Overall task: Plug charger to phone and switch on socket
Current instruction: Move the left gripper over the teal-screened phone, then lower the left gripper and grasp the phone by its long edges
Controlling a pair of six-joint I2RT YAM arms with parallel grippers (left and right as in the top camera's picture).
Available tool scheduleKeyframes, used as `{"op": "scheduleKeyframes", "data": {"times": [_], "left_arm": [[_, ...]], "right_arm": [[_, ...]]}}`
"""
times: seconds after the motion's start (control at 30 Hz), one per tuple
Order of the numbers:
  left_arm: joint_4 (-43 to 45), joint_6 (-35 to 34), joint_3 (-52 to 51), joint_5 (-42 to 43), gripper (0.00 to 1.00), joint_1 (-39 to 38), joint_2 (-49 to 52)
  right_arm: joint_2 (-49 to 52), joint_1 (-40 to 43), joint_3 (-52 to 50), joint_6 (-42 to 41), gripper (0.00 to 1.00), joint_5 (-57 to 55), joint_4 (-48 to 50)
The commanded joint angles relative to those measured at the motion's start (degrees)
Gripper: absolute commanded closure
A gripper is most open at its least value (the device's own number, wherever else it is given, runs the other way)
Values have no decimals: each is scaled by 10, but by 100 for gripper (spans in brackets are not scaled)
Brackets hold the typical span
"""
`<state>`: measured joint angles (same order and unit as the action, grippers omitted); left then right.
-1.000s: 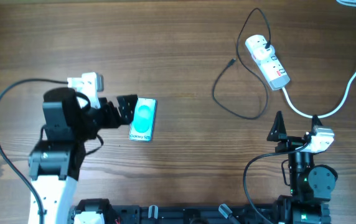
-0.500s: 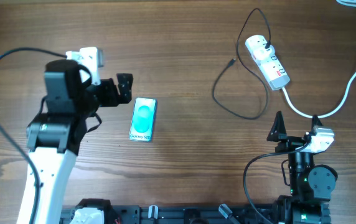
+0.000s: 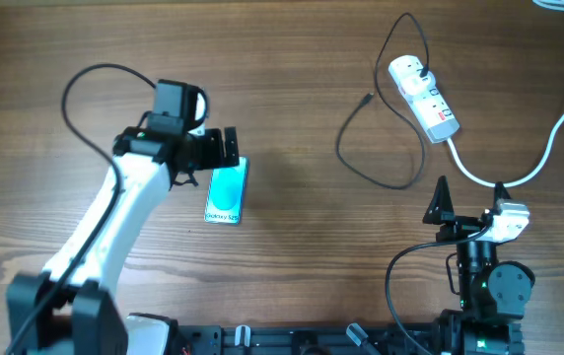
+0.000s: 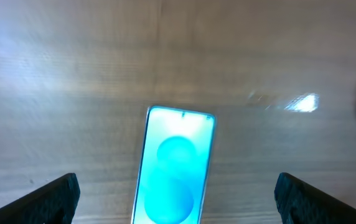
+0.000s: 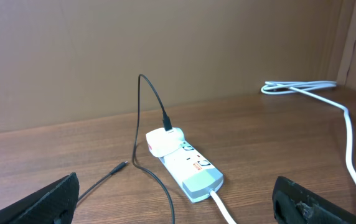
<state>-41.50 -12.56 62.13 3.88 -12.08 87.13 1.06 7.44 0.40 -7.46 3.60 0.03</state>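
Left gripper [image 3: 219, 148] — fingers spread wide, holding nothing, above the far end of the phone [image 3: 227, 189], which lies flat, screen up, on the table [image 3: 292, 59]. Right gripper [image 5: 175, 186] — likewise spread and empty, at the near right. Socket [image 3: 426, 99] at far right; charger [image 3: 381, 163] plugged into it, cable looping left, connector lying loose, well apart from the phone.

Overhead view: even, bright light, sharp focus, faint soft shadows. Left wrist view: tabletop [image 4: 72, 74] smeared by blur, white glare patch right of centre, phone [image 4: 175, 165] screen blooming. Right wrist view: sharp, evenly lit.
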Motion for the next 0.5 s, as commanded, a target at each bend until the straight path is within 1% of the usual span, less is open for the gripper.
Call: {"op": "scheduleKeyframes", "data": {"times": [0.0,0.3,0.4,0.47], "left_arm": [[-19,-12,8,-17,0,-13,23],[-42,1,8,-24,0,-16,23],[-42,1,8,3,0,-16,26],[-44,5,8,0,0,-20,32]], "right_arm": [[-8,3,-1,-1,0,-5,1],[-8,3,-1,-1,0,-5,1],[-8,3,-1,-1,0,-5,1],[-8,3,-1,-1,0,-5,1]]}}
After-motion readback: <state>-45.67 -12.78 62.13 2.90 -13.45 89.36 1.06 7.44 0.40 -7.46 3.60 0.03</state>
